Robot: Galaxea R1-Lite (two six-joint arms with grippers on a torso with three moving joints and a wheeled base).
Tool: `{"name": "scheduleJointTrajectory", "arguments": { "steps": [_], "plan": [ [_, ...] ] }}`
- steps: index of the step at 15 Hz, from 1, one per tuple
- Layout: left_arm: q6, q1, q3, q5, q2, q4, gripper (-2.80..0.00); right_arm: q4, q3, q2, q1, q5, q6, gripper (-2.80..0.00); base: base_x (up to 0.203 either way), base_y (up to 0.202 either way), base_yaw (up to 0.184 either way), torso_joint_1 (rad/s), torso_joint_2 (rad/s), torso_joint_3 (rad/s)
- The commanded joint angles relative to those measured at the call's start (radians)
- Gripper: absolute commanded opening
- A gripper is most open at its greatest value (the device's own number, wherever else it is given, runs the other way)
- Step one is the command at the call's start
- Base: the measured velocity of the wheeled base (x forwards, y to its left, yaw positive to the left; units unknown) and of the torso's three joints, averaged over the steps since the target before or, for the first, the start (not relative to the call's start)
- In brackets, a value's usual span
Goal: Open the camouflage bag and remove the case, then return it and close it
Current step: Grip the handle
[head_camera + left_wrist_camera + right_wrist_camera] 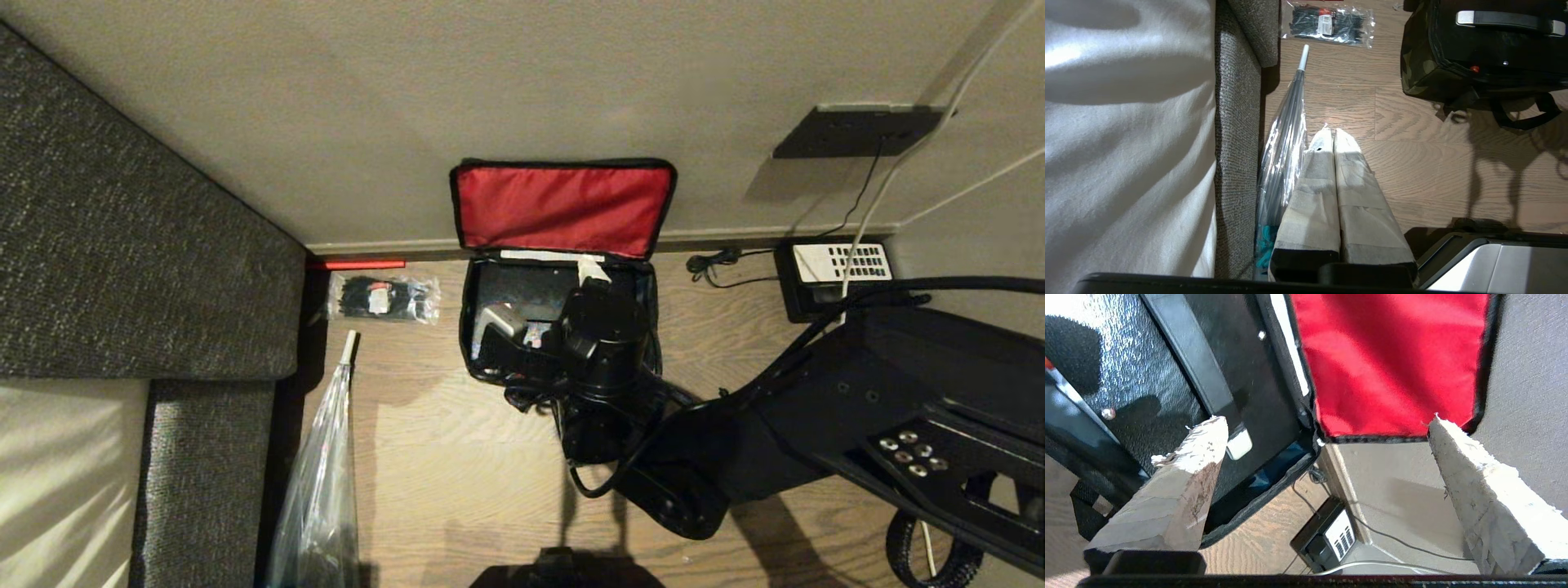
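Note:
The camouflage bag [467, 327] lies open on the wooden floor, its red-lined lid [562, 208] leaning back against the wall. The black case [522, 290] sits inside it, with its handle [1188, 355] and textured face [1147, 363] showing. My right gripper [545, 296] hangs open over the bag's right half. One taped finger [1200, 457] is above the case near the handle's silver end, the other [1470, 473] is out by the lid's corner, and nothing is between them [1326, 420]. My left gripper [1332, 131] is shut and empty, parked low beside the sofa, with the bag [1417, 69] ahead of it.
A clear packet of black ties [382, 298] lies left of the bag. A plastic-sleeved umbrella [322, 474] rests along the grey sofa [122, 245]. A black telephone [837, 269] with cables sits at the wall to the right, below a dark wall plate [857, 131].

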Motion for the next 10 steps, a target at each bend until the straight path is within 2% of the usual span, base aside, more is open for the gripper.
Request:
{"name": "scheduleJointTrajectory", "arguments": {
  "steps": [1, 5, 10],
  "plan": [
    [-0.002, 0.001, 0.003, 0.001, 0.0, -0.002, -2.8, -0.016, 0.014, 0.005, -0.001, -0.005, -0.01, 0.0, 0.0, 0.0, 0.0, 0.0, 0.0, 0.0],
    [-0.005, 0.001, 0.003, 0.001, -0.002, -0.003, -2.8, -0.016, 0.012, 0.009, -0.001, -0.005, -0.01, 0.0, 0.07, 0.0, 0.0, 0.002, 0.0, 0.001],
    [-0.002, 0.001, 0.003, 0.001, -0.002, -0.003, -2.8, -0.016, 0.008, 0.039, 0.005, -0.025, -0.019, 0.0, 0.0, 0.0, 0.0, 0.0, 0.0, 0.0]
  ]
}}
